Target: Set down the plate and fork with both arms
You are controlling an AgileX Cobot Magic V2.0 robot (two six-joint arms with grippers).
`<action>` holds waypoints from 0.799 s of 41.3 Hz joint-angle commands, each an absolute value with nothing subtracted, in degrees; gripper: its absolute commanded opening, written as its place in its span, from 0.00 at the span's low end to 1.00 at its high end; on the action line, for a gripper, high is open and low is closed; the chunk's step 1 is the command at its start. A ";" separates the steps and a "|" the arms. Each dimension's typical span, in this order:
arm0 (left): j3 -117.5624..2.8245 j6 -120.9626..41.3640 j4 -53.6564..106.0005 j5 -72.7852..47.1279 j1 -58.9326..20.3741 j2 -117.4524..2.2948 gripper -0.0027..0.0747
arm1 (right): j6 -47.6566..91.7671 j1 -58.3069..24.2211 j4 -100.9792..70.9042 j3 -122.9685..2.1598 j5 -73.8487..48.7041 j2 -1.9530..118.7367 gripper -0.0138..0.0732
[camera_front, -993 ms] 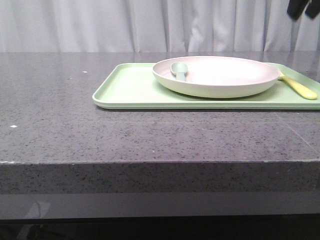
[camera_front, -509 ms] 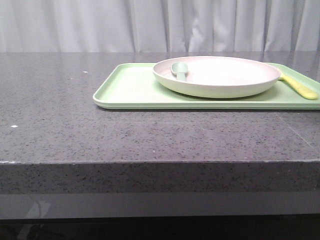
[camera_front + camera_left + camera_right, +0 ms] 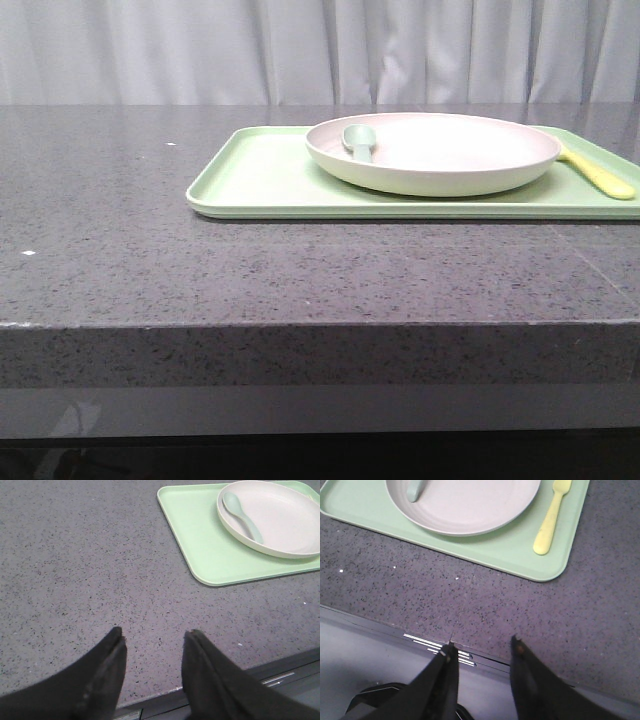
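Both grippers released, holding nothing, above the desk's near edge.

Your left gripper [image 3: 152, 645] hangs with fingers apart over bare desk [image 3: 75, 555], well away from the tray's [image 3: 200, 545] near corner. Your right gripper [image 3: 482, 652] is spread at the desk's front edge, clear of the tray. On the tray sits the plate [image 3: 432, 152], a spoon [image 3: 242, 517] lying in it; the fork [image 3: 549, 520] lies just beside the plate near the tray's right edge.
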State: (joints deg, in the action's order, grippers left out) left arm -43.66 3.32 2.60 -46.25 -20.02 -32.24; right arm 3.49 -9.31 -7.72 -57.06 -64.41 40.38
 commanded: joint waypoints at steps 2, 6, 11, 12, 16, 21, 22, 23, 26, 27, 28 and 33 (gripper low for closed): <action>-45.01 3.99 2.75 -42.05 -19.98 -32.37 0.40 | 2.26 -9.38 -7.28 -54.52 -59.68 34.96 0.49; -45.01 3.99 2.75 -42.05 -19.98 -32.37 0.40 | 2.26 -9.38 -7.21 -52.35 -59.11 31.73 0.49; -45.01 3.99 2.75 -42.05 -19.98 -32.37 0.40 | 2.26 -9.38 -7.21 -51.67 -58.75 29.89 0.49; -45.01 3.99 2.75 -42.05 -19.98 -32.37 0.40 | 2.26 -9.38 -7.21 -51.67 -58.60 29.68 0.49; -45.01 3.99 2.75 -42.05 -19.98 -32.37 0.40 | 2.26 -9.38 -7.21 -51.67 -57.85 29.48 0.49; -45.01 3.99 2.75 -42.05 -19.98 -32.37 0.40 | 2.26 -9.38 -7.21 -51.67 -57.34 29.48 0.49; -45.01 3.99 2.75 -42.05 -19.98 -32.37 0.40 | 2.26 -9.38 -7.21 -51.67 -57.27 29.48 0.49; -45.01 3.99 2.75 -42.05 -19.98 -32.37 0.40 | 2.26 -9.38 -7.21 -51.67 -57.14 29.48 0.49; -45.01 3.99 2.75 -42.05 -19.98 -32.37 0.40 | 2.26 -9.38 -7.21 -51.67 -56.64 29.48 0.49; -45.01 3.99 2.75 -42.05 -19.98 -32.37 0.40 | 2.26 -9.38 -7.21 -51.67 -56.47 29.48 0.49; -45.01 3.99 2.75 -42.05 -19.98 -32.37 0.40 | 2.26 -9.38 -7.21 -51.67 -56.23 29.48 0.49; -45.01 3.99 2.75 -42.05 -19.98 -32.37 0.40 | 2.26 -9.38 -7.21 -51.62 -55.12 29.48 0.49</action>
